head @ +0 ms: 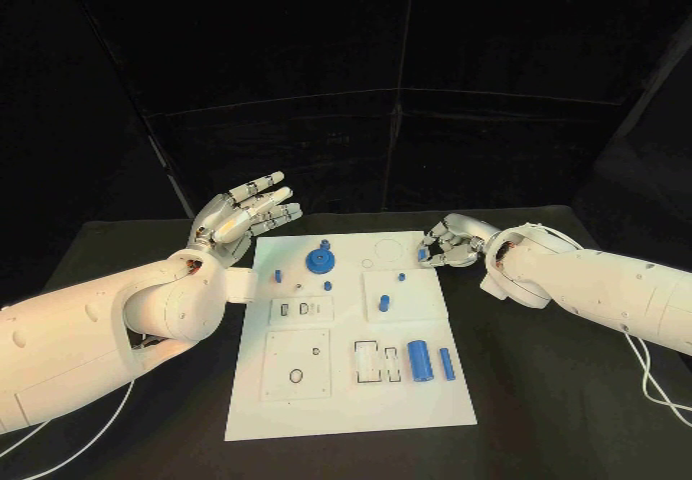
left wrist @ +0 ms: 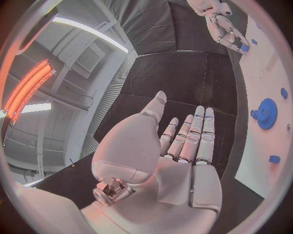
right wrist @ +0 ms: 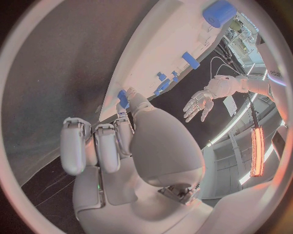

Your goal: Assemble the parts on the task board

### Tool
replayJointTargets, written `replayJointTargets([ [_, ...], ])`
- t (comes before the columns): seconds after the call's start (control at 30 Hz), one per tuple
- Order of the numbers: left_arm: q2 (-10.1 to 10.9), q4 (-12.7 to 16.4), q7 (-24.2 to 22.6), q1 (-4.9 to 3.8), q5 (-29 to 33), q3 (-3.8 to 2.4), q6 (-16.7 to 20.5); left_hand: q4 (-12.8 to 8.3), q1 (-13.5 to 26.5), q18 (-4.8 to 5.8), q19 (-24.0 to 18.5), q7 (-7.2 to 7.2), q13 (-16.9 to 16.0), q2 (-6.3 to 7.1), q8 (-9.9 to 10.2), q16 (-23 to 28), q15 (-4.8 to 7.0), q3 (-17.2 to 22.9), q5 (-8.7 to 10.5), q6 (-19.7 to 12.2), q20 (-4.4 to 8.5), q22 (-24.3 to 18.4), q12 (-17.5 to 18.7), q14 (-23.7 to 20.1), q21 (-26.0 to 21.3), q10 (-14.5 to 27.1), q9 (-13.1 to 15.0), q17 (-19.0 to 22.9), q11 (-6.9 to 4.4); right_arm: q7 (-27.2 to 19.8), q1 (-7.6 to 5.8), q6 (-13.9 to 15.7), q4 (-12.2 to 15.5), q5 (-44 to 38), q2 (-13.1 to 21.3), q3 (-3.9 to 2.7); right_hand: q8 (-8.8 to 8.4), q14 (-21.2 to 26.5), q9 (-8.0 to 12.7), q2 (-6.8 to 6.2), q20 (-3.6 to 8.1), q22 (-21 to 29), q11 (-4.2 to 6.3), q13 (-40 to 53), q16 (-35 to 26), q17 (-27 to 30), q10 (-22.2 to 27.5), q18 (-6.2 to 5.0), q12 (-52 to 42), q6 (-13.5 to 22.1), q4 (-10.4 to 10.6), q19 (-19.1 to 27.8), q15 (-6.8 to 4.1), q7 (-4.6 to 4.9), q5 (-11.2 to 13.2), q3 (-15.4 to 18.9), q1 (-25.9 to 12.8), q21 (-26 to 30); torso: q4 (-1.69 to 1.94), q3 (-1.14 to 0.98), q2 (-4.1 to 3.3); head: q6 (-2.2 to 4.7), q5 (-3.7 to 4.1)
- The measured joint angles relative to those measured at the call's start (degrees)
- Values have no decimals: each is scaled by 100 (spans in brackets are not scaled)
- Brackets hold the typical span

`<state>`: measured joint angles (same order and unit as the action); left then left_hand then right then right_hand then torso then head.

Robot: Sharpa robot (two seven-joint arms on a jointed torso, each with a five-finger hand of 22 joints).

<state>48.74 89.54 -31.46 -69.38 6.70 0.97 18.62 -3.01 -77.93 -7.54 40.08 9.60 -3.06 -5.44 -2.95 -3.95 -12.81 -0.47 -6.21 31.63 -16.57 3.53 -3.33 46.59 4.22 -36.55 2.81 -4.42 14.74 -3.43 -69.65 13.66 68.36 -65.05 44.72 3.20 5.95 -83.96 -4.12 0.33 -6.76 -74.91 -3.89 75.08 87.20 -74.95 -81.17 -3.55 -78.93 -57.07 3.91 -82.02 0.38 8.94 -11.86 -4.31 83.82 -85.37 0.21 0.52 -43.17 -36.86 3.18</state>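
The white task board (head: pixel 343 405) lies in the middle of the black table. On it I see a blue gear (head: pixel 320 262) (left wrist: pixel 266 113) near its far edge, a blue cylinder (head: pixel 420 360) (right wrist: pixel 219 12) and a thin blue bar (head: pixel 447 364) toward the near right. My left hand (head: pixel 248 215) (left wrist: pixel 183 141) is raised above the board's far left corner, fingers spread, holding nothing. My right hand (head: pixel 453 243) (right wrist: pixel 116 141) hovers at the board's far right corner and pinches a small blue part (head: pixel 423 254) (right wrist: pixel 123 97) (left wrist: pixel 244 48) between thumb and finger.
Small blue pegs (head: pixel 385 303) (head: pixel 277 273) sit on the board among rectangular recesses (head: pixel 299 365). Black table (head: pixel 548 400) stretches on both sides. A white cable (head: pixel 656 385) hangs under my right arm.
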Motion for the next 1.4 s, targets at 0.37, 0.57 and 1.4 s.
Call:
replayJointTargets([
  [0.37, 1, -1, 8, 0, 0, 0, -1, 0, 0, 0, 0, 0, 0, 0, 0, 0, 0, 0, 0, 0, 0, 0, 0, 0, 0, 0, 0, 0, 0, -27, 1, 56, 6, -3, -1, 0, 139, -9, -1, 123, 98, 0, 111, -13, 0, 1, -153, 0, -186, -323, -80, -52, -133, -104, 88, -302, 2, 0, -3, -1, 0, -8, -4],
  [0.57, 5, -2, 10, 0, -1, 0, -1, 0, 0, 0, 0, 0, 0, 0, 0, 0, 0, 0, 0, 0, 0, 0, 0, 0, 0, 0, 0, 0, 0, -60, 2, 224, 72, -4, 19, 0, 143, -9, 0, 183, 148, 0, 145, -12, 0, 1, -187, 0, -206, -327, -138, -99, -174, -100, -22, -458, -45, -27, -3, -2, 0, -9, 2],
  [1.4, -68, -192, 21, -3, -1, 0, -8, 0, 0, 1, 58, 0, 0, 0, 0, 0, 0, 0, 0, 0, 10, 1, 0, 0, 0, 0, 0, 0, 0, 1135, -66, 1216, 1940, -500, -293, -19, 81, -9, 1, 249, 166, 0, 176, 2, 0, 3, -217, 0, -231, -327, -201, -80, -173, -100, 112, -580, -113, -27, 25, 104, 157, -120, -138],
])
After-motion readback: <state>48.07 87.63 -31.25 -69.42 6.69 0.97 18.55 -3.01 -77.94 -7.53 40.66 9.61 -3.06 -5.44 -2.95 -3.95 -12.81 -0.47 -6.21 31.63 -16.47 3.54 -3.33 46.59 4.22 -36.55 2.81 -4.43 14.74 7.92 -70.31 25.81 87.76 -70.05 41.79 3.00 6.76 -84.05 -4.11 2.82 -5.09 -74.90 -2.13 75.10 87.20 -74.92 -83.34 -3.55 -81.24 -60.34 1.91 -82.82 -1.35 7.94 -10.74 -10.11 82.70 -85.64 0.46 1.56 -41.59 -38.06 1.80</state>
